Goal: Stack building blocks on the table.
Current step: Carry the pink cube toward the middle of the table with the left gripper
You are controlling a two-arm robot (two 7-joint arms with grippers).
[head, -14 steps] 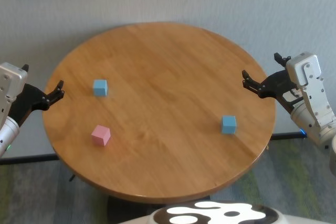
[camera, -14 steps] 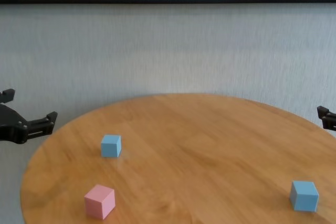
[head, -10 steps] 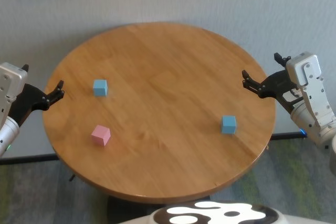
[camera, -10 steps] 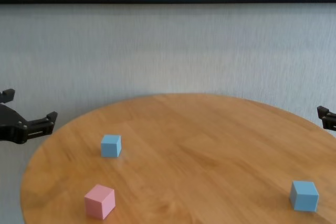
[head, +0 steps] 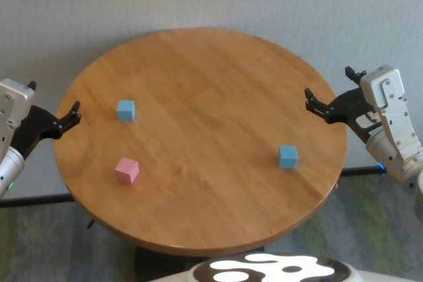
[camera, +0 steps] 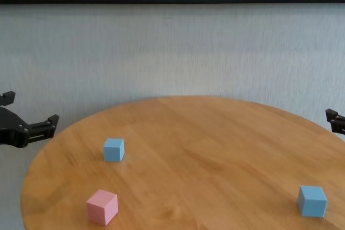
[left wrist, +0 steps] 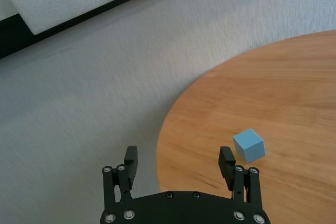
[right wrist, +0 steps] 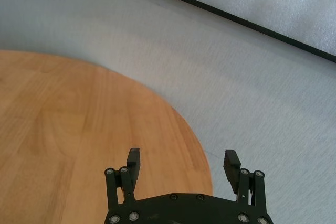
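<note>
Three matte cubes [head: 127,170] apart on round grainy wood table [head: 211,70]; both hands [head: 66,117] [head: 316,105] wide, empty.

Honey-brown grained table [head: 198,70], one pale pink block [head: 127,170], two light blue blocks [head: 125,109] [head: 287,156].

Bright, even, diffuse light; faint soft shadows under the blocks [head: 127,170]. Mild sheen across the table [head: 218,90] centre. Sharp throughout, no blur.

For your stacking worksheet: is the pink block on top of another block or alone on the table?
Alone: the pink block rests directly on the table, apart from both blue blocks.
</note>
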